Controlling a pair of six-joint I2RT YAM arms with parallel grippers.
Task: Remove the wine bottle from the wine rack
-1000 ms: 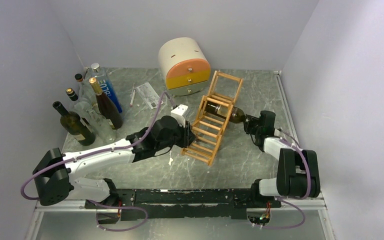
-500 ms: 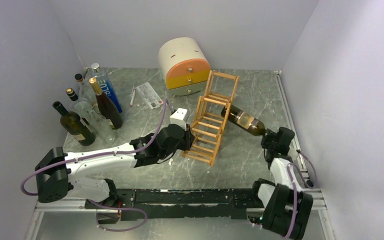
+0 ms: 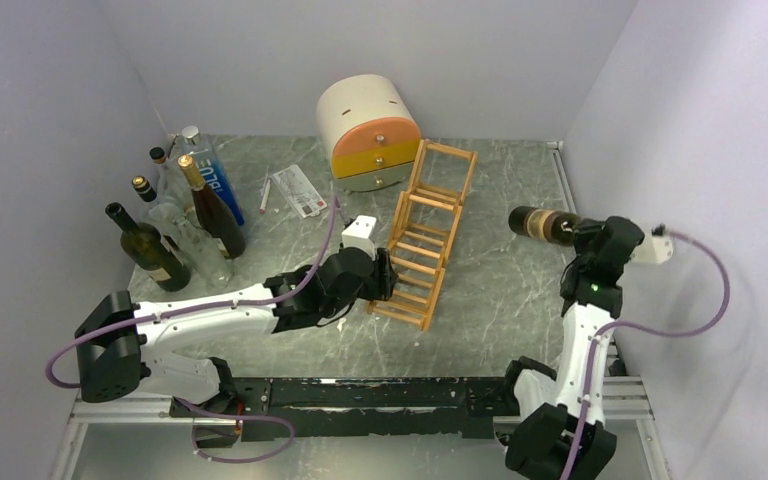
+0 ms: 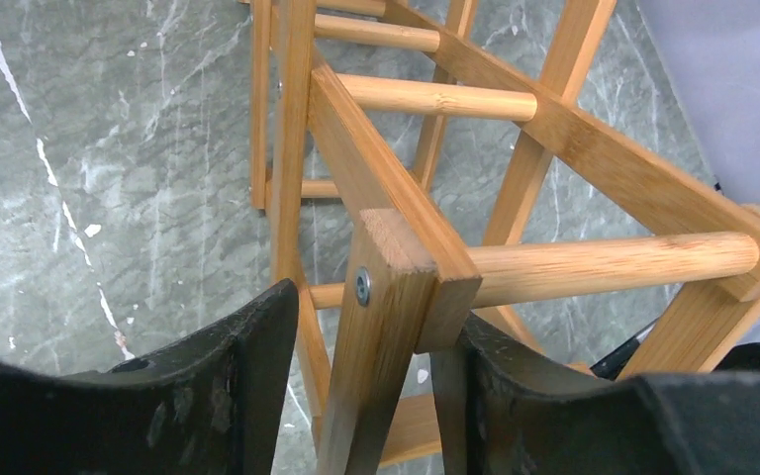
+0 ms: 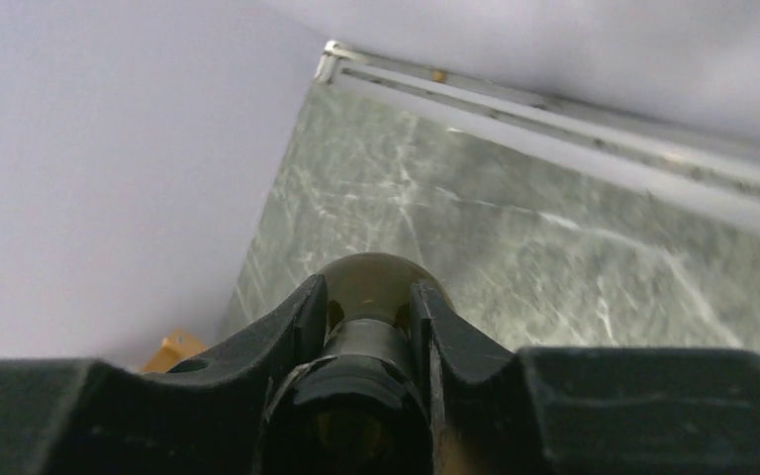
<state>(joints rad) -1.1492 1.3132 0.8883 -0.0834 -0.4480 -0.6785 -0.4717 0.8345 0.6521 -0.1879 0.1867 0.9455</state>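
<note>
The light wooden wine rack (image 3: 430, 232) lies tilted on the marble table, with nothing in its tiers. My left gripper (image 3: 385, 280) stands round a post on the rack's near left side. In the left wrist view the rack's post (image 4: 386, 327) sits between the jaws of the left gripper (image 4: 371, 332), which are open, with a gap at the left finger. The dark wine bottle (image 3: 540, 222) hangs level in the air to the right of the rack, clear of it. My right gripper (image 3: 588, 236) is shut on its neck. The right wrist view shows the bottle (image 5: 381, 282) pinched in the right gripper (image 5: 368, 317).
A round cream-and-orange drawer box (image 3: 368, 130) stands behind the rack. Several bottles (image 3: 175, 215) are grouped at the left wall. A paper card (image 3: 298, 190) and a white pen (image 3: 264, 195) lie beside them. The right wall is close to the right arm.
The right arm has drawn the bottle out of the rack to the right and lifted it. The left gripper's jaws have eased apart on the rack's post.
</note>
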